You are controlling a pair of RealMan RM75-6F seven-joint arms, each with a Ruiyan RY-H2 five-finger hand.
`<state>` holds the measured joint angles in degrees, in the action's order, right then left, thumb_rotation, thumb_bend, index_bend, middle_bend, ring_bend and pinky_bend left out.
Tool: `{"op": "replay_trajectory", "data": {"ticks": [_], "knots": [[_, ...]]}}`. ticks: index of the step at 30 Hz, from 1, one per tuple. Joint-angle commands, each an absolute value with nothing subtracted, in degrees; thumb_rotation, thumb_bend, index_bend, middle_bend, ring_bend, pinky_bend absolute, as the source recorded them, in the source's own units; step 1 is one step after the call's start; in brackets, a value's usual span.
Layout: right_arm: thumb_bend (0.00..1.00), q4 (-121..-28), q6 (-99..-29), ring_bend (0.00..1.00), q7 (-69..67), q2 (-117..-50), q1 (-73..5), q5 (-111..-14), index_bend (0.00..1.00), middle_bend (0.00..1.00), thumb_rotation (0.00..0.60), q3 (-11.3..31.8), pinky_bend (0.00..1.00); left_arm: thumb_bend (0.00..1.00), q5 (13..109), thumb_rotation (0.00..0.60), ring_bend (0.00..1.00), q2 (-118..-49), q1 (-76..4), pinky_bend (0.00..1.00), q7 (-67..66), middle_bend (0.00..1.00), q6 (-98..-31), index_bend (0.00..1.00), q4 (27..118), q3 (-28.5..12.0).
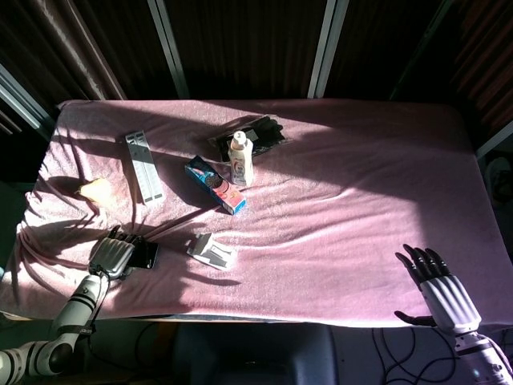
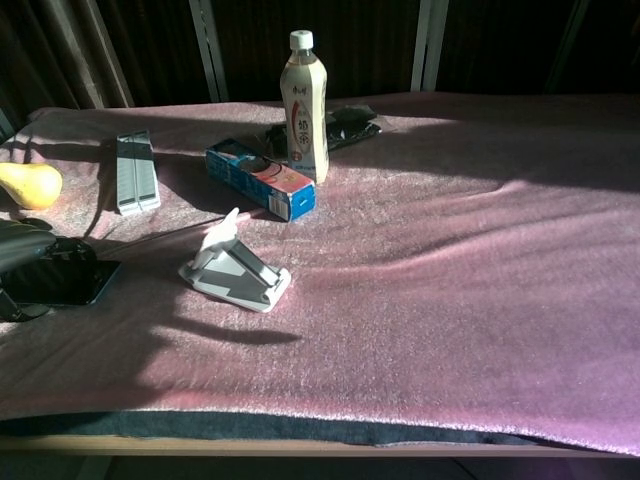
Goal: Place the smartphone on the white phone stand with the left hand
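A black smartphone (image 1: 147, 255) (image 2: 62, 283) lies low over the pink cloth near the table's front left edge. My left hand (image 1: 112, 255) (image 2: 22, 255) covers its left end with the fingers curled over it, gripping it. The phone's right end sticks out toward the white phone stand (image 1: 212, 251) (image 2: 235, 270), which sits a short way to its right with nothing on it. In the head view my right hand (image 1: 437, 285) hovers off the front right corner, fingers spread and holding nothing.
Behind the stand are a blue box (image 1: 216, 184) (image 2: 260, 180), a tea bottle (image 1: 240, 158) (image 2: 304, 105) and a black object (image 1: 256, 132). A grey folded bar (image 1: 143, 167) (image 2: 135, 170) and a yellow pear (image 1: 94, 189) (image 2: 28, 184) lie at the left.
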<state>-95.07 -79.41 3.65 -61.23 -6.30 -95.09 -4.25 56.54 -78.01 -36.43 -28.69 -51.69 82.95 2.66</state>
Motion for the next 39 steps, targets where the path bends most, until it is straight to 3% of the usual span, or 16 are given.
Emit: {"op": "replay_trajectory", "data": {"ticks": [1,17,22,26,34,39], "knots": [[0.11,-95.1,-79.4,0.00,3.7,-61.3,-6.3,-95.1,0.00,0.00,0.600,-4.2,0.00,0.40,63.2,0.600,0.55,-77.5,-34.1,0.00,-21.3,0.97,-54.7,0.88,81.7,2.3],[0.11,-95.3,-78.5,0.00,4.9,-61.7,-6.6,-94.6,0.00,0.00,0.600,-4.2,0.00,0.40,87.3,0.600,0.55,-76.5,-31.1,0.01,20.0,0.97,-67.0,0.88,73.9,0.8],[0.11,-95.3,-78.3,0.00,4.9,-61.8,-6.6,-94.5,0.00,0.00,0.600,-4.1,0.00,0.40,88.9,0.600,0.53,-75.8,-31.7,0.02,22.5,0.97,-67.1,0.88,74.5,0.9],[0.11,-95.4,-77.4,0.00,5.2,-61.8,-7.0,-94.4,0.00,0.00,0.600,-4.3,0.00,0.40,95.5,0.600,0.52,-73.1,-36.5,0.02,34.1,0.97,-64.5,0.87,78.4,1.9],[0.11,-95.5,-77.2,0.00,4.6,-61.4,-6.9,-93.9,0.00,0.00,0.600,-4.4,0.00,0.40,99.2,0.600,0.50,-70.9,-44.7,0.02,49.4,0.97,-56.6,0.87,77.8,3.3],[0.11,-95.5,-76.7,0.00,4.6,-61.3,-7.1,-93.6,0.00,0.00,0.600,-4.4,0.00,0.40,99.5,0.600,0.50,-72.0,-46.5,0.02,53.7,0.97,-56.2,0.87,74.7,3.5]]}}
